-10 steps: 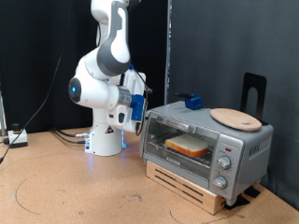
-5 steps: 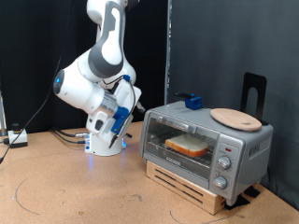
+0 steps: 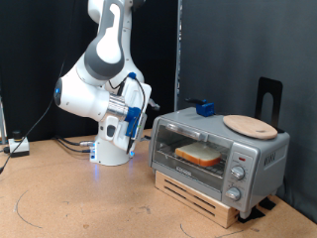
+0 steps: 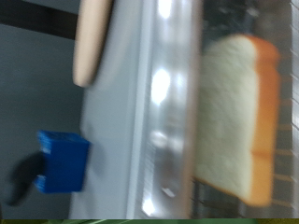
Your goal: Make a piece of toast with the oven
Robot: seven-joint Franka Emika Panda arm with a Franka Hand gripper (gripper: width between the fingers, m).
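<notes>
Bread: piece of toast (image 3: 198,155) lies on the rack inside the oven (image 3: 218,151), door closed.
Gripper (image 3: 135,117): toward the exterior view's left of the oven, apart from it; fingers fully open.

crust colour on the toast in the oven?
Orange-brown crust on the piece of toast, pale cream face; clearest in the wrist view.

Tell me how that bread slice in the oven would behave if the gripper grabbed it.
The bread slice looks thick and pale, so probably soft and light; a hard pinch would likely dent it. It lies flat inside the oven behind the shut glass door, so it seems unlikely to roll or tip. The gripper hangs apart from it.
</notes>
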